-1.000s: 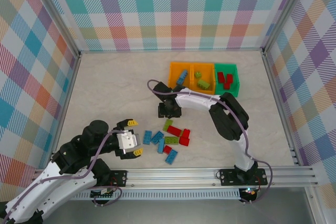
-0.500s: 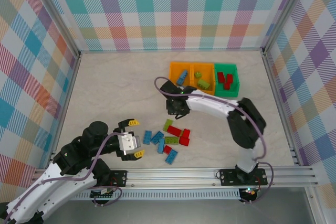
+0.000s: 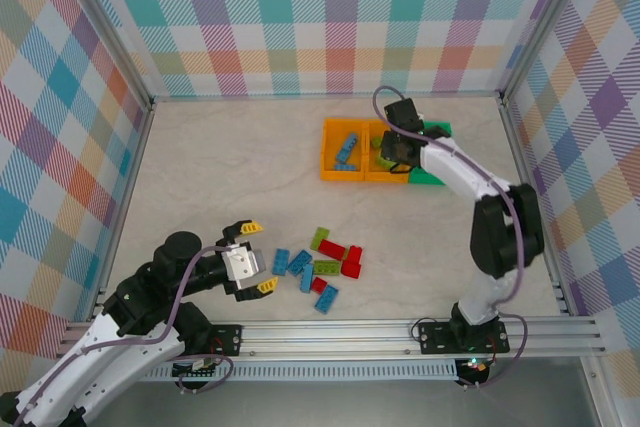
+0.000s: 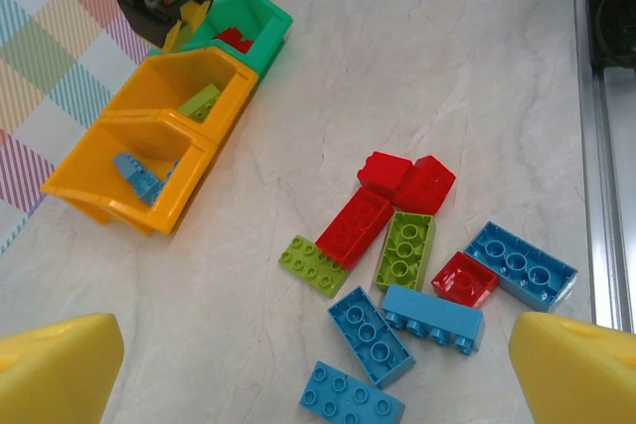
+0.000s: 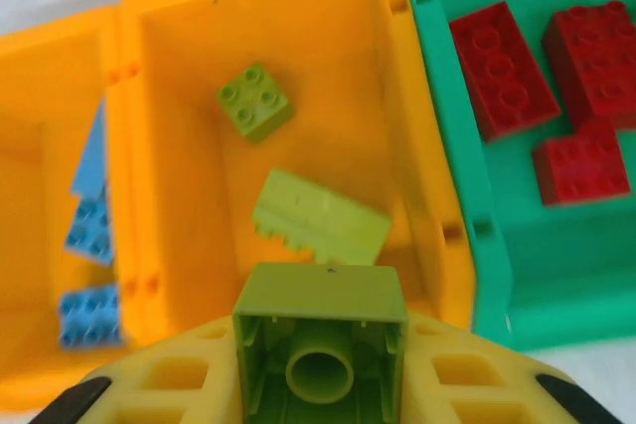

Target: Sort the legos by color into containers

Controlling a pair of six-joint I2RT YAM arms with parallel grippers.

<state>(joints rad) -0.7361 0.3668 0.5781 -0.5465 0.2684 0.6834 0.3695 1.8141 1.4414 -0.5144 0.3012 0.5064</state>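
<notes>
My right gripper (image 3: 398,149) hangs over the middle orange container (image 3: 377,169), shut on a lime green lego (image 5: 320,333) seen from its hollow underside. Two lime legos (image 5: 318,220) lie in that container (image 5: 179,106). The left orange container (image 3: 343,172) holds blue legos (image 5: 87,217), and the green container (image 5: 467,196) holds red legos (image 5: 502,67). Several loose red, lime and blue legos (image 3: 322,267) lie on the table. My left gripper (image 3: 257,259) stands open just left of that pile, with blue legos (image 4: 370,335) below its spread jaws.
The three containers stand side by side at the back right of the marble table (image 3: 220,177). Checkered walls enclose the table on three sides. A metal rail (image 3: 400,332) runs along the near edge, also at the right in the left wrist view (image 4: 601,146).
My right gripper has closed on a lime lego at the pile's upper edge and carried it back and right to above the middle orange container. My left gripper has opened a little wider in place.
</notes>
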